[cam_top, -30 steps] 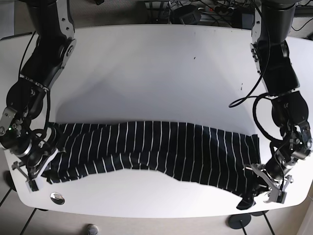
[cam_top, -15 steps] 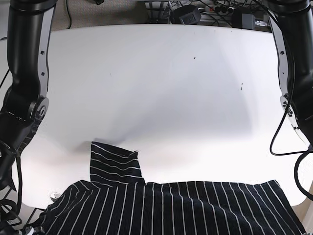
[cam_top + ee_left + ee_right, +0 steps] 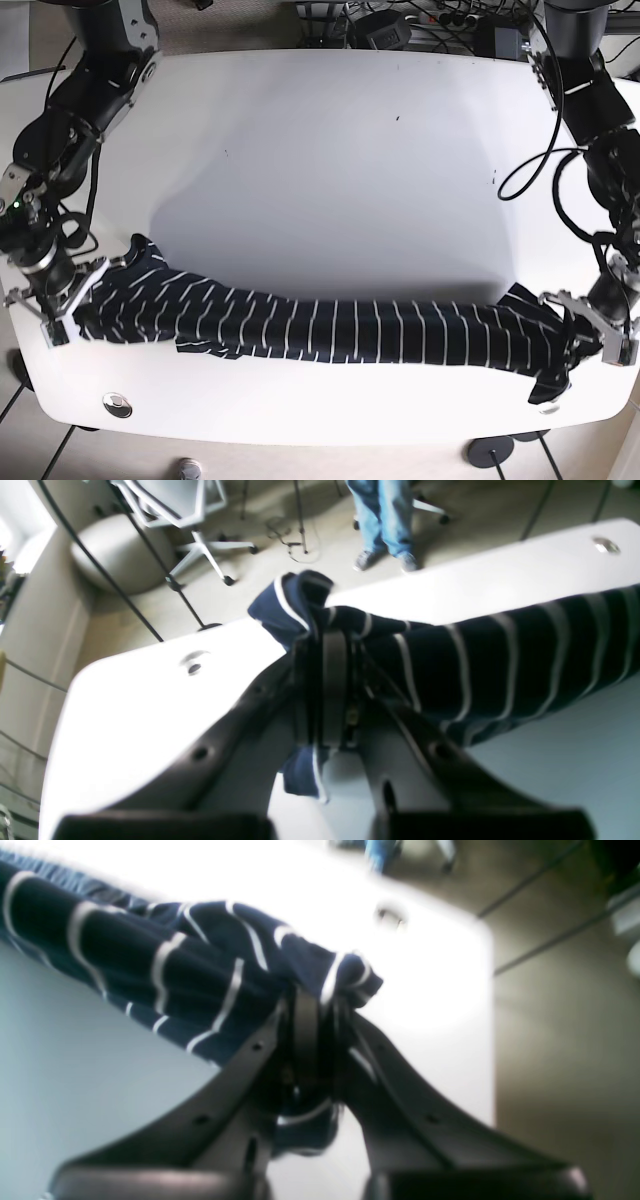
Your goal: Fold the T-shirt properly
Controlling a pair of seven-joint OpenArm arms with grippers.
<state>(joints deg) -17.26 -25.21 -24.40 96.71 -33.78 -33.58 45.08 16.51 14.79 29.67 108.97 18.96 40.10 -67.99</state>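
Note:
The T-shirt (image 3: pixel 350 330), dark navy with thin white stripes, is stretched as a narrow bunched band across the front of the white table (image 3: pixel 320 160). My left gripper (image 3: pixel 588 338) at the right end is shut on bunched fabric. In the left wrist view the left gripper (image 3: pixel 327 632) pinches a fold of the T-shirt (image 3: pixel 500 655), which runs off to the right. My right gripper (image 3: pixel 60 308) at the left end is shut on the other end. The right wrist view shows the right gripper (image 3: pixel 310 1000) closed on the T-shirt (image 3: pixel 150 970).
A metal grommet (image 3: pixel 117 403) sits near the table's front left corner. Cables and black gear (image 3: pixel 400 25) lie behind the back edge. A person's legs (image 3: pixel 385 515) and an office chair (image 3: pixel 175 500) stand beyond the table.
Both grippers have moved farther from the table's front edge, still holding the shirt's ends. The shirt has changed from a wider draped band to a narrower, tauter one.

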